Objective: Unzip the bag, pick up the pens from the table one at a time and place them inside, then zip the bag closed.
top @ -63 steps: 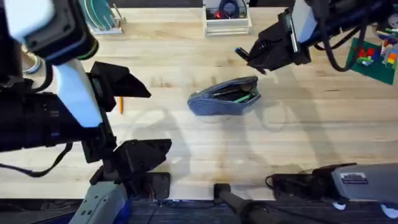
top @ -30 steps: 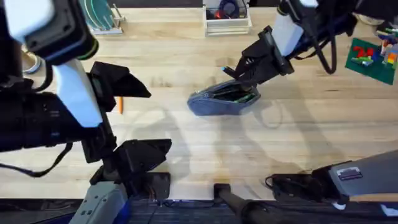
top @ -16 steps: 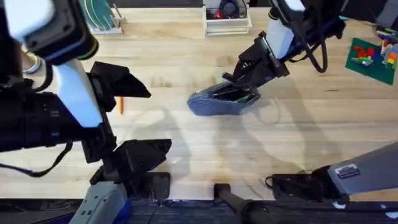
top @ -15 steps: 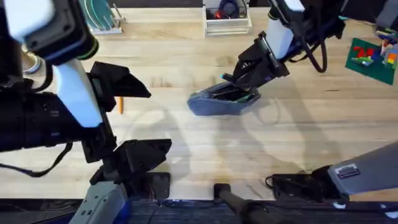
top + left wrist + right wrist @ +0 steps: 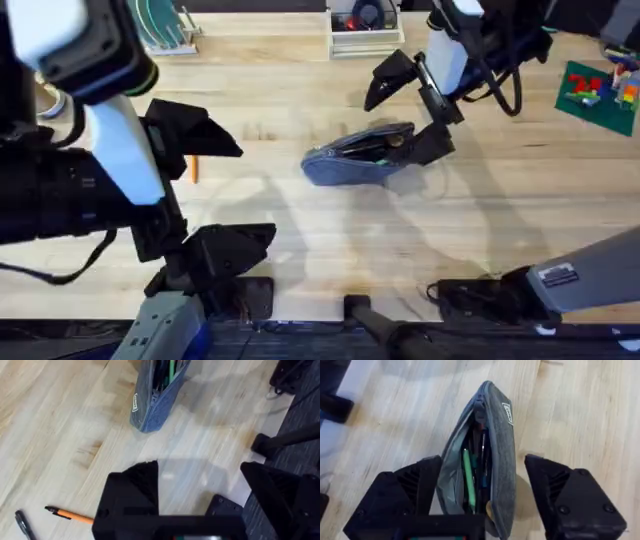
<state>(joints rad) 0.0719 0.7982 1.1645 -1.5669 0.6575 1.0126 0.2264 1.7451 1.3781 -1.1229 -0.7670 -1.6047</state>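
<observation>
The grey-blue bag (image 5: 360,157) lies unzipped in the middle of the table (image 5: 300,215), with green and dark pens (image 5: 468,480) inside it. My right gripper (image 5: 410,112) hangs open over the bag's right end, one finger on each side of the bag (image 5: 497,435), touching nothing. An orange pen (image 5: 193,168) lies on the table to the left. It shows in the left wrist view as the orange pen (image 5: 70,515) beside a dark pen (image 5: 22,525). My left gripper (image 5: 215,190) is open, raised above the table's left part, well apart from the bag (image 5: 155,395).
A white box (image 5: 365,30) stands at the back centre. A green plate with coloured bricks (image 5: 598,92) sits at the far right. A rack (image 5: 165,28) stands at the back left. Bare wood lies in front of the bag.
My right gripper came from the back right down to the bag's open mouth, then spread its fingers wide over the bag. The left arm has not moved.
</observation>
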